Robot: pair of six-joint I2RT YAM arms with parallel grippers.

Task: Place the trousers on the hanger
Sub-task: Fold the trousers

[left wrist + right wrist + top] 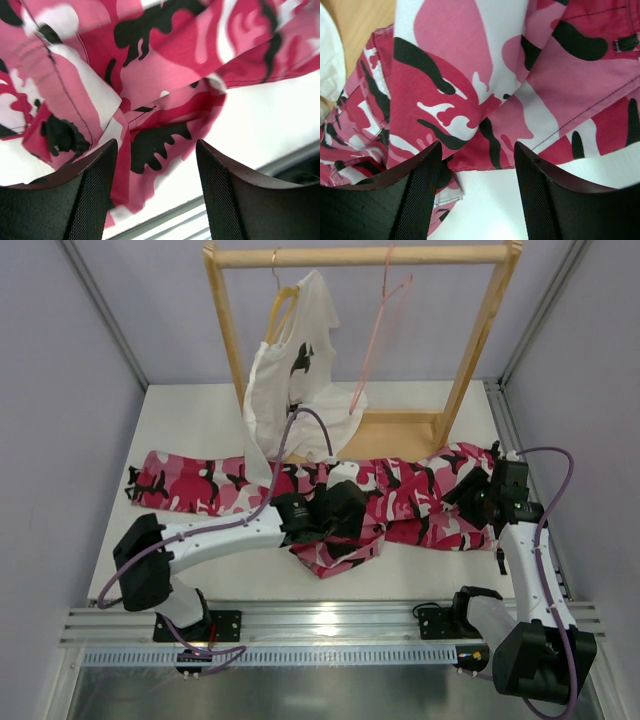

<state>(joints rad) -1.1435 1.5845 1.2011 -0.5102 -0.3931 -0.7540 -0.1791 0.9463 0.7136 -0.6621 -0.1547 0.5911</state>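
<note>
Best done by gathering before lifting: take the trousers (pixel 200 485) at a firm fold near the middle, not at a loose flap. Pinch deep enough to catch every layer, then raise clear of the table (pixel 190 420) and feed one end through the pink wire hanger (pixel 372 340). Judged as an early stage, with nothing yet on that hanger. Worth keeping the lift slow and the two ends level, to stop the long legs dragging against the white T-shirt (pixel 270 390) or knocking the hanger off the rail of the wooden rack (pixel 340 256).

Stretched left to right across the table, just in front of the rack's base: the trousers, bunched into a heap at the near middle. Hung from the top rail, right of the T-shirt and well above the cloth: the hanger, bare.

Left gripper (pixel 156 155) poised over that heap, fingers (pixel 90 200) apart, the camouflage cloth lying on the table below them, nothing clamped. Right gripper (pixel 476 155) low over the trousers' right end, fingers (pixel 415 200) likewise apart, cloth edge and bare table visible in the gap, no grip taken. Contact of the pads with the cloth below: impossible to tell from above.
</note>
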